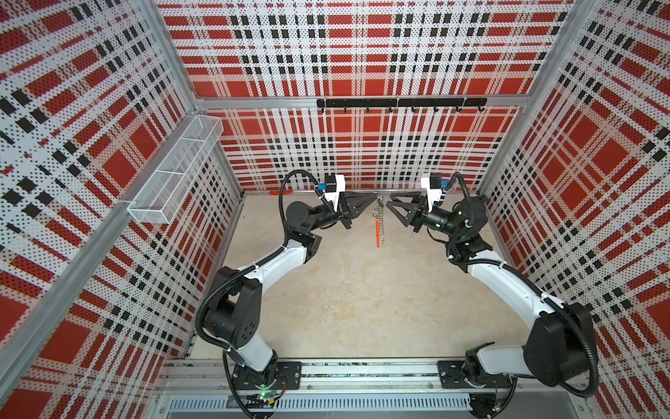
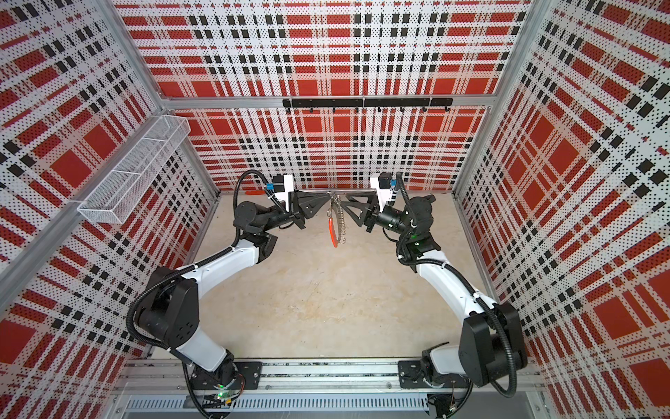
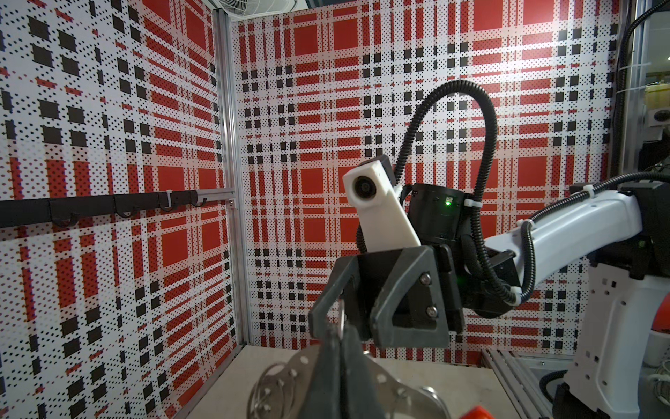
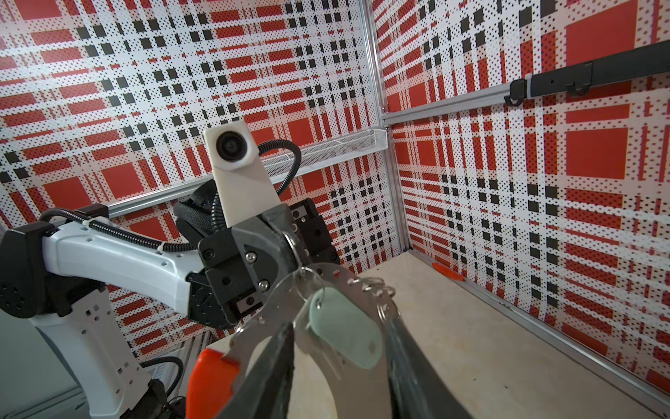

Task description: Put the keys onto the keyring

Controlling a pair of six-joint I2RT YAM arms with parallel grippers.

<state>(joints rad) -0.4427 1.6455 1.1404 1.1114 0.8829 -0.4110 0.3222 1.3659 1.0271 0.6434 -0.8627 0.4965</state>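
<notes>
The keyring (image 1: 379, 217) (image 2: 335, 217) hangs edge-on in the air over the far part of the table, its orange-red segment (image 1: 378, 234) lowest. My left gripper (image 1: 375, 197) (image 2: 330, 197) (image 3: 339, 328) is shut on its upper rim. The right wrist view shows the flat holed metal ring (image 4: 261, 318) with wire clips along the rim. A pale mint-green tag (image 4: 342, 326) of the keys dangles from a wire loop on it; the key itself is blurred. My right gripper (image 1: 388, 202) (image 2: 346, 201) (image 4: 340, 323) stands open just right of the ring, fingers either side of the tag without touching it.
A white wire basket (image 1: 174, 170) is fixed to the left wall. A black hook rail (image 1: 398, 102) runs along the back wall. A small orange-red strip (image 4: 447, 271) lies at the foot of the back wall. The beige tabletop (image 1: 344, 290) lies below both arms.
</notes>
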